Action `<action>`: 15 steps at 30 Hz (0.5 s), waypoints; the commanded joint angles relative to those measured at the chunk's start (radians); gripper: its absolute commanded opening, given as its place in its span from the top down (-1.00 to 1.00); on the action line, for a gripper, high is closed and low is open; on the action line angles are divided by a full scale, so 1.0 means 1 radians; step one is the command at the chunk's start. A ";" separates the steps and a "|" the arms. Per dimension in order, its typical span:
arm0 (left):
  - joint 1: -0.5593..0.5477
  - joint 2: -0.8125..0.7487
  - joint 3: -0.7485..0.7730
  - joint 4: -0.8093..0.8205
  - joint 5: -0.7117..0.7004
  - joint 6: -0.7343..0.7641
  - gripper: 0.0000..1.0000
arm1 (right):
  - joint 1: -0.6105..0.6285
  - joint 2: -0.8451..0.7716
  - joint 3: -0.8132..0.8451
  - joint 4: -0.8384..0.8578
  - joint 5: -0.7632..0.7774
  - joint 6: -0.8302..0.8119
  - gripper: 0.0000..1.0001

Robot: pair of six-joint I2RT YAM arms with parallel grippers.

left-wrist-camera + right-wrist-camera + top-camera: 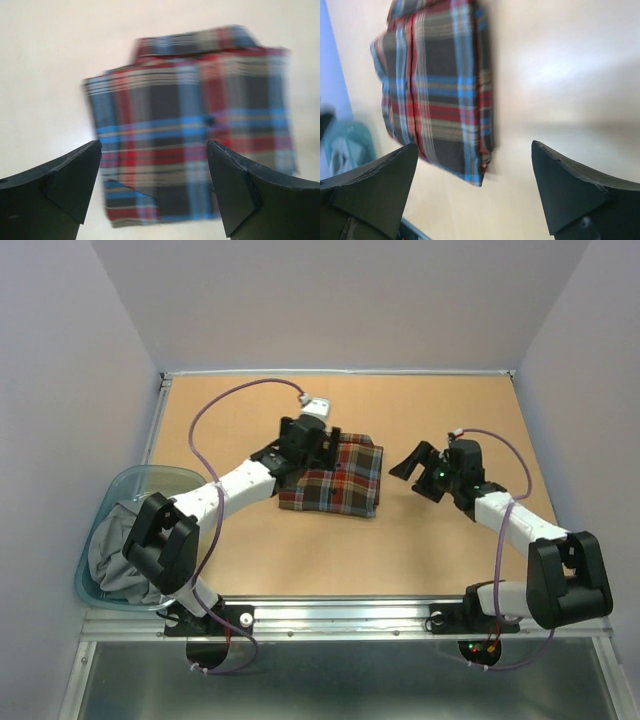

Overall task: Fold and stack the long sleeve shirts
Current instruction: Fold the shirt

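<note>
Basket: clear teal basket (112, 490) at the far left edge of the bench (450, 400), hanging partly over the side.
Basket contents: crumpled grey cloth (112, 558); the left arm's elbow stands just in front of it.
Cable: a purple cable (205, 420) loops over the left rear of the bench, beside the left arm.
Plaid shirt: plaid shirt (335, 478) folded into a rectangle, flat on the bench a little left of centre, well apart from the basket.
Edges: a metal rail (330, 612) runs along the near edge, and pale walls (60, 390) close in on left, right and rear.
Open room: bare bench in front of the shirt and over the whole right rear.
Left gripper: left gripper (328, 443) over the shirt's rear-left corner, fingers spread wide, nothing between them. Its wrist view is blurred.
Right gripper: right gripper (412, 465) just right of the shirt, off the cloth, fingers spread wide, holding nothing.
</note>
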State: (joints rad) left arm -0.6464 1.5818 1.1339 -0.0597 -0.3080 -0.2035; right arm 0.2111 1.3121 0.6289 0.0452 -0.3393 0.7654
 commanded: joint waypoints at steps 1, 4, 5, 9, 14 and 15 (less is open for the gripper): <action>-0.182 -0.049 -0.005 0.026 -0.106 0.173 -0.96 | -0.071 -0.048 0.098 -0.189 0.068 -0.075 -1.00; -0.321 -0.022 -0.019 0.054 -0.146 0.229 -0.96 | -0.105 -0.071 0.123 -0.258 0.103 -0.043 -1.00; -0.350 0.010 -0.011 0.054 -0.158 0.260 -0.95 | -0.119 -0.076 0.124 -0.275 0.109 -0.035 -1.00; -0.472 0.110 0.038 0.054 -0.203 0.343 -0.91 | -0.188 -0.089 0.129 -0.332 0.100 -0.025 -1.00; -0.568 0.226 0.087 0.054 -0.252 0.421 -0.81 | -0.242 -0.109 0.117 -0.343 0.077 -0.023 -1.00; -0.572 0.240 0.089 0.055 -0.255 0.432 -0.80 | -0.243 -0.112 0.114 -0.344 0.077 -0.023 -1.00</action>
State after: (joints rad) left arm -1.1870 1.7985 1.1679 -0.0177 -0.4889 0.1352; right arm -0.0151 1.2373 0.6949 -0.2718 -0.2619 0.7387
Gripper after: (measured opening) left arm 0.909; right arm 0.998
